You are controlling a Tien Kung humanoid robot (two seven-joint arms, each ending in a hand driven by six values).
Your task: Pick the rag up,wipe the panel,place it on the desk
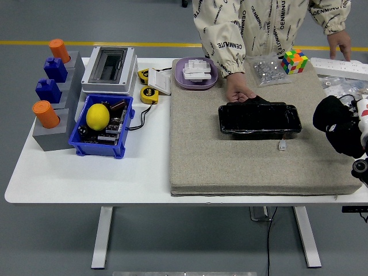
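Note:
A glossy black panel (260, 118) lies on the grey felt mat (230, 155), right of centre. A small white connector (282, 146) on a thin wire trails from its near right corner. At the panel's far left edge a person's hand (238, 91) rests on a dark, cloth-like piece (259, 99) that may be the rag. My right hand (339, 131), a black shape, hovers over the mat's right edge, clear of the panel. Whether it holds anything is hidden. The left arm is out of view.
A purple bowl with white parts (196, 73), a bag of small parts (267, 70) and a colour cube (294, 61) line the mat's far edge. On the left are a blue bin holding a lemon (98, 116), a grey switch box (109, 68), tape measures (149, 94) and a grey block rack (54, 103). A white power strip (345, 68) lies far right.

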